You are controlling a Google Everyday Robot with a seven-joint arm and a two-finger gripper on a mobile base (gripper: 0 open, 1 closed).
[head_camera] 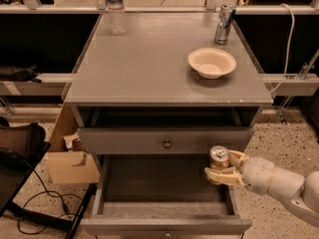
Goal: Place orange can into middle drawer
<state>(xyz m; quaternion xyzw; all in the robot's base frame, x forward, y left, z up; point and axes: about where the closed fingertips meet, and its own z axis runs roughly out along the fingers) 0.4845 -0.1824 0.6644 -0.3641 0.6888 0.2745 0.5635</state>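
The orange can (219, 159) stands upright with its silver top showing, held in my gripper (222, 169) at the lower right. My gripper is shut on the can and holds it over the right side of the open middle drawer (164, 185), whose dark grey floor shows below. The drawer's front panel (164, 226) is pulled out toward the camera. The can sits just below the top drawer (149, 141) with its round knob. My white arm reaches in from the right.
On the cabinet top (149, 68) are a pale bowl (212, 62), a slim silver-and-blue can (225, 24) and a water bottle (115, 9). A cardboard box (70, 158) and cables lie on the floor at the left.
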